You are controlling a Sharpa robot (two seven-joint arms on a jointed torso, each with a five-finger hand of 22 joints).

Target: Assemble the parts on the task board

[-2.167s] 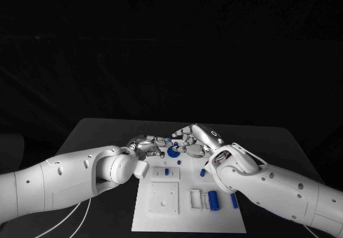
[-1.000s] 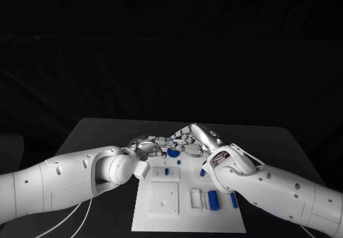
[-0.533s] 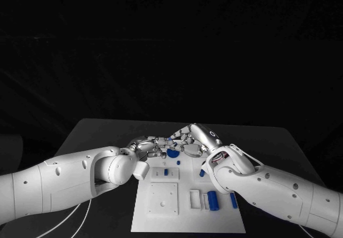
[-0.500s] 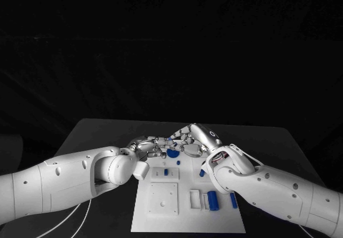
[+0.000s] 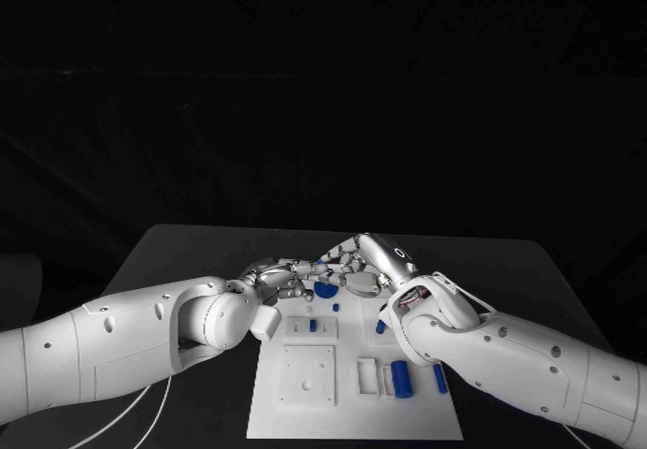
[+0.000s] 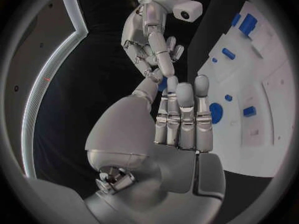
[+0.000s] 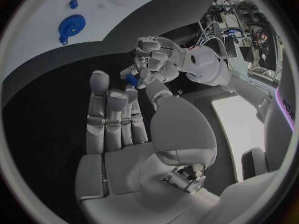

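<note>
Holding still, the silver left hand [image 5: 280, 277] and silver right hand [image 5: 359, 266] now meet fingertip to fingertip above the far end of the white task board [image 5: 353, 412], pinching a small blue part [image 7: 131, 79] between them, apparently a handover.

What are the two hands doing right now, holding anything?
Left hand: pinches a small blue part.
Right hand: fingertips at the same part; hold cannot be told.
</note>
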